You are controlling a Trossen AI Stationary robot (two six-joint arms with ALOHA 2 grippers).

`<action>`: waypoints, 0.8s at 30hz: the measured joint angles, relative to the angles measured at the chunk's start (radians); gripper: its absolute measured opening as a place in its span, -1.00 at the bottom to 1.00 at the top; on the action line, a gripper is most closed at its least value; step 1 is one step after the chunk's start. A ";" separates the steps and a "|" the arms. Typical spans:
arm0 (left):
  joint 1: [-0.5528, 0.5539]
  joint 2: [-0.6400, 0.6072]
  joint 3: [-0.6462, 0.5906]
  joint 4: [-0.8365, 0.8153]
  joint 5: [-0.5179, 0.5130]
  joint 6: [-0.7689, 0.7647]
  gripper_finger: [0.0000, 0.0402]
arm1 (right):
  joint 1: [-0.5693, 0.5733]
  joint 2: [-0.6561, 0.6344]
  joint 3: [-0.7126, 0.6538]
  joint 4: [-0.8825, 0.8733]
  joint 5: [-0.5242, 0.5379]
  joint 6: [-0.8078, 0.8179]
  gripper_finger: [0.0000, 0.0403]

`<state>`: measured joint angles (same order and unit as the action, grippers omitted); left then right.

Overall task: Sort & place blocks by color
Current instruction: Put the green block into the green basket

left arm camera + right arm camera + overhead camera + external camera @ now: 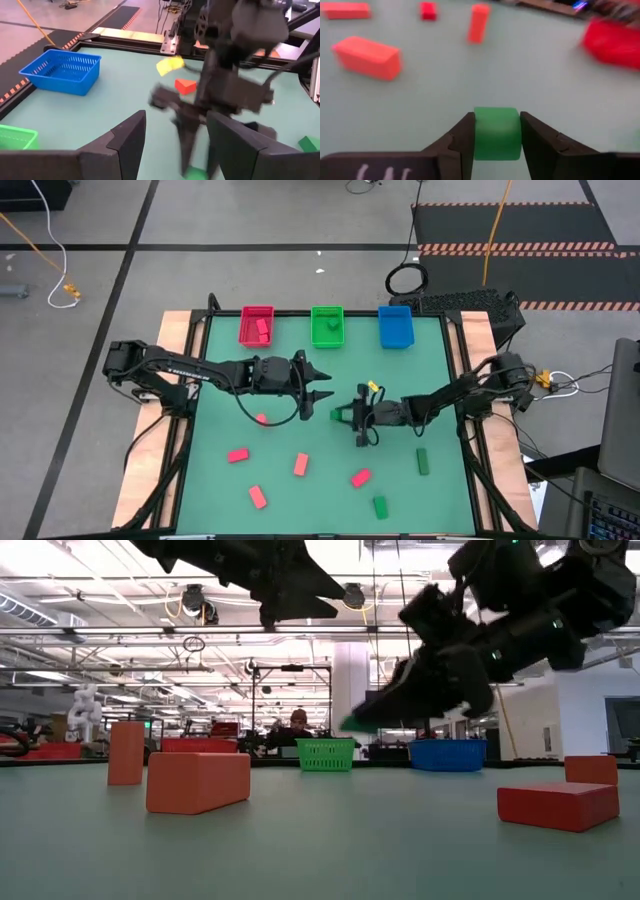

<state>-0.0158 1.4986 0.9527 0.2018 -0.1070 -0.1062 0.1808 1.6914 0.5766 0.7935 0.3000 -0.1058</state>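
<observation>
A small green block (496, 132) sits between the fingers of my right gripper (340, 416), near the table's middle and above the mat; the low view also shows the green block (355, 723). My left gripper (325, 384) hovers just to the far left of it, open, with nothing between its fingers. Several red blocks (301, 465) and two green blocks (422, 461) lie flat on the green mat nearer the front. At the far edge stand the red bin (257, 325), the green bin (327, 326) and the blue bin (395, 326). My right gripper pinches the green block by two opposite sides (479, 134) between its two fingers. The fingers come from the table's right, slanting slightly down. In the low view the block hangs clear of the mat.
The red bin holds a red block and the green bin a green one. A yellow tag (373, 387) hangs on my right arm. Wooden rails (175, 330) run along the table's left and right sides. Bare mat lies between the bins and the grippers.
</observation>
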 joint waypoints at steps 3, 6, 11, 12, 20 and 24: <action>-0.001 0.000 0.000 0.004 0.000 -0.004 0.05 | -0.049 -0.071 0.000 -0.043 0.099 -0.107 -0.42; -0.004 0.000 0.000 0.020 0.000 -0.004 0.05 | -0.136 -0.127 0.000 -0.042 0.120 -0.166 -0.41; -0.012 0.000 0.000 0.043 0.000 -0.002 0.05 | -0.315 -0.168 0.002 -0.007 0.072 -0.170 -0.41; -0.013 0.000 0.000 0.042 0.000 0.001 0.05 | -0.351 -0.168 0.010 -0.002 0.037 -0.166 -0.41; -0.025 0.000 0.000 0.096 0.002 0.051 0.05 | -0.553 -0.155 0.155 -0.104 -0.186 -0.087 -0.41; -0.026 0.000 0.000 0.112 0.003 0.072 0.05 | -0.585 -0.156 0.211 -0.161 -0.201 -0.091 -0.41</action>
<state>-0.0414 1.4986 0.9531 0.3138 -0.1043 -0.0343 -0.4046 1.5356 0.7872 0.6321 0.0990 -0.1966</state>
